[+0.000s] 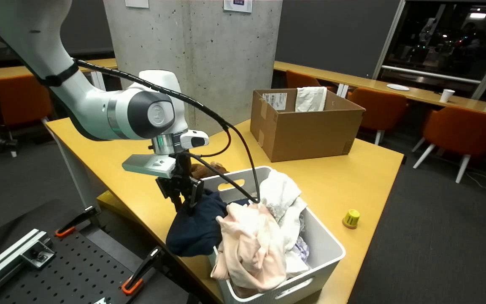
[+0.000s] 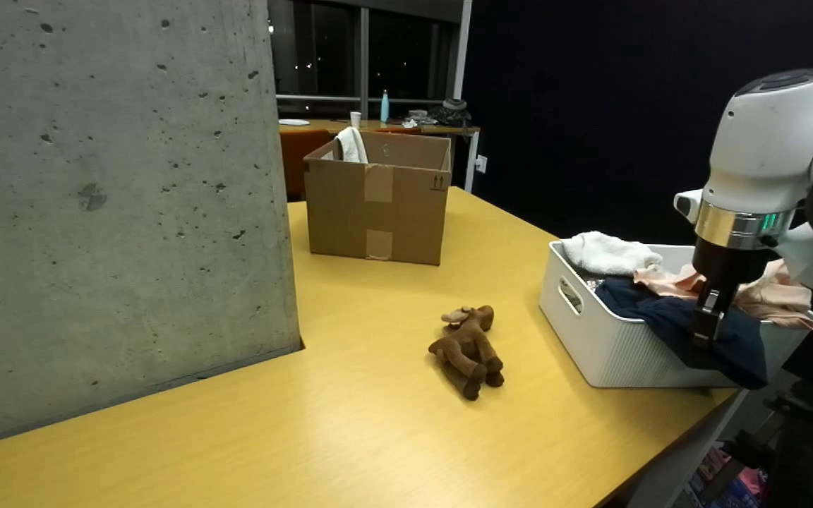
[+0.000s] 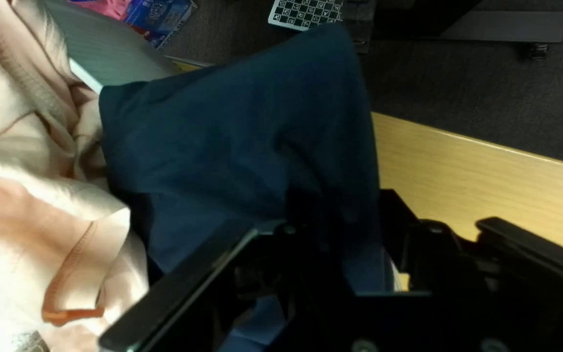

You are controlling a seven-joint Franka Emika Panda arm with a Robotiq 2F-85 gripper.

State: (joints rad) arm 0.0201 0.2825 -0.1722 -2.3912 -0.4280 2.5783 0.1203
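the black robotic fingers [image 2: 706, 326] pointed down at a dark navy-blue soft cloth [image 1: 198, 228], standing partway apart with some of it between them; i could not make out whether they had hold of it. most of the cloth lay just beneath them, running from inside a white ribbed plastic basket [image 2: 650, 353], over the rim nearest the fingers, and drooping outside the wall. just beside the fingers, in the basket, was a crumpled pale-peach fabric [image 1: 253, 249], its folds touching the navy cloth. farther from the fingers, a fluffy white towel [image 1: 279, 190] was heaped by the basket's opposite rim. the basket stood on a yellow wooden bench [image 2: 350, 409] near its edge. away from the fingers, past the basket's handle end, a brown plush animal toy [image 2: 470, 349] lay on the bench. on the far side of the basket from the fingers was a small yellow cup-shaped piece [image 1: 352, 218]. well apart from the fingers stood an open brown cardboard box [image 1: 314, 135], a white cloth [image 1: 310, 99] hanging over its edge.
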